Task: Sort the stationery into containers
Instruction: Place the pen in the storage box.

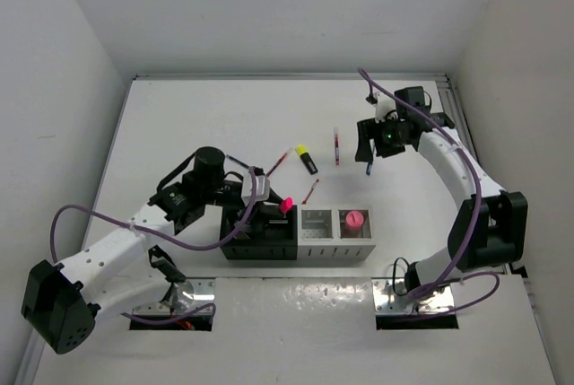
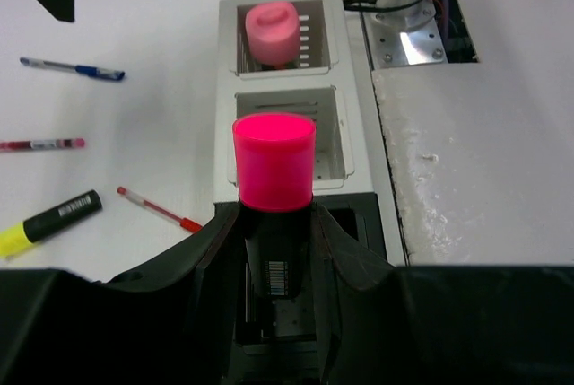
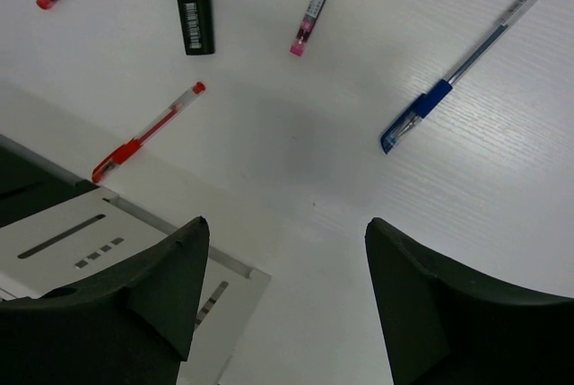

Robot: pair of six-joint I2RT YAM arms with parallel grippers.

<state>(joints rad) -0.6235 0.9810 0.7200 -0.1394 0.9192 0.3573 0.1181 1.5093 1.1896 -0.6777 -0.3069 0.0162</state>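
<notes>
No words, brands or numbers legible anywhere. Barcode sticker on black barrel of pink highlighter; digits too small to read. Second barcode, white on black, on yellow highlighter lying on desk; likewise unreadable.

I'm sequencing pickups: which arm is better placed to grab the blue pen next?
Right. The right gripper is open and hovers close to the blue pen, with nothing held. The left gripper is shut on the pink highlighter over a black bin.
</notes>
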